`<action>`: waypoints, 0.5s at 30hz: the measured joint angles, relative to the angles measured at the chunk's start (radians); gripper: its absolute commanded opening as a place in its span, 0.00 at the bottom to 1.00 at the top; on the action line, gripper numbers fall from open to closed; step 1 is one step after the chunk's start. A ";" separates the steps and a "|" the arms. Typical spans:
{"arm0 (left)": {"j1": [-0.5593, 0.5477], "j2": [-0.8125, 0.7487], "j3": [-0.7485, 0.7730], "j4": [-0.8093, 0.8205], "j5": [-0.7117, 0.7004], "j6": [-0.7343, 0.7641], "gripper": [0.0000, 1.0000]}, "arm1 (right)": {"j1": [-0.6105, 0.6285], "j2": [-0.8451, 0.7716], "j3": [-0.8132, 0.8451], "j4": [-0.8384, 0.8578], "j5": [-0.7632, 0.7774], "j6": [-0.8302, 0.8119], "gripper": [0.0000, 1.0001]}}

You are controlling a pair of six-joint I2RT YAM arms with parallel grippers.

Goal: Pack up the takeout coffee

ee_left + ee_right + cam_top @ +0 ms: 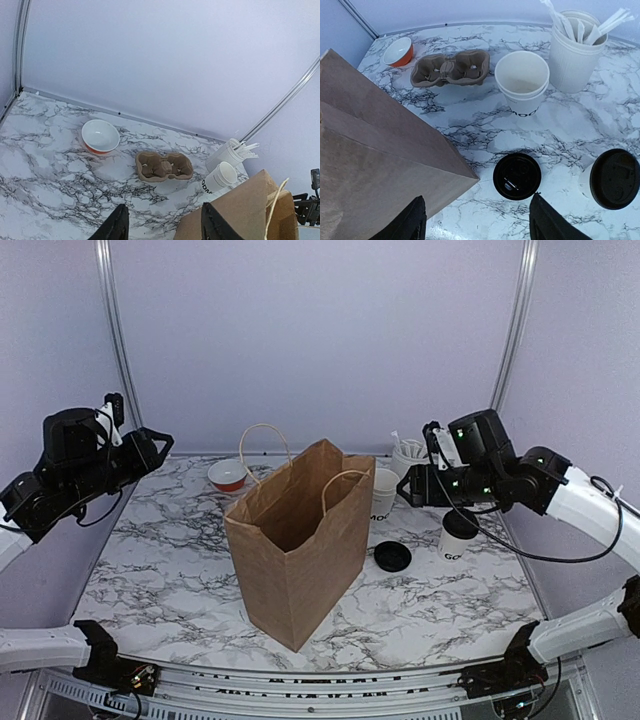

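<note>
Marble-patterned table [150, 580], lavender wall behind.

- Nearest the arm bases: brown paper bag [300, 540], upright, mouth open, handles up. The top view shows no contents, but the bag's floor is hidden.
- Right gripper [477, 220]: jaws apart, nothing between them. It hangs above the table with the bag's corner on one side. The loose black lid [517, 176] lies flat just ahead of it.
- Lidded cup [614, 178]: white, black cap on, standing near the loose lid on the robot's right side.
- Open white cup [522, 80]: stands farther back, uncapped, dark lettering near its base, just beside the stirrer cup [575, 50].
- Pulp carrier [451, 67]: empty, on the table beyond the bag. The orange-and-white bowl [399, 51] sits farthest back, near the wall.
- Left gripper [165, 225]: jaws apart, empty, held high over the table's left side and well apart from every cup.

Judgement: packing is at an early step. No cup sits in the carrier and none is gripped. One cup looks ready to go, while the other lacks its lid. The next move probably falls to the right arm: descend on the loose lid, pinch its rim without tilting it, carry it over the open cup and seat it squarely. Pressing off-centre risks tipping the light cup.
</note>
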 measured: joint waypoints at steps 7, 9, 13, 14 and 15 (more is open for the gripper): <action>0.061 0.031 -0.143 -0.005 0.106 -0.062 0.49 | 0.000 -0.023 -0.237 0.103 -0.102 0.109 0.59; 0.068 0.040 -0.187 -0.005 0.133 -0.071 0.49 | 0.000 -0.023 -0.295 0.145 -0.132 0.136 0.58; 0.070 0.062 -0.261 0.000 0.176 -0.086 0.49 | 0.018 -0.008 -0.390 0.236 -0.187 0.192 0.58; 0.070 0.067 -0.274 0.003 0.186 -0.089 0.49 | 0.030 0.007 -0.402 0.256 -0.190 0.206 0.57; 0.070 0.072 -0.295 0.016 0.201 -0.093 0.49 | 0.044 0.026 -0.409 0.273 -0.193 0.215 0.55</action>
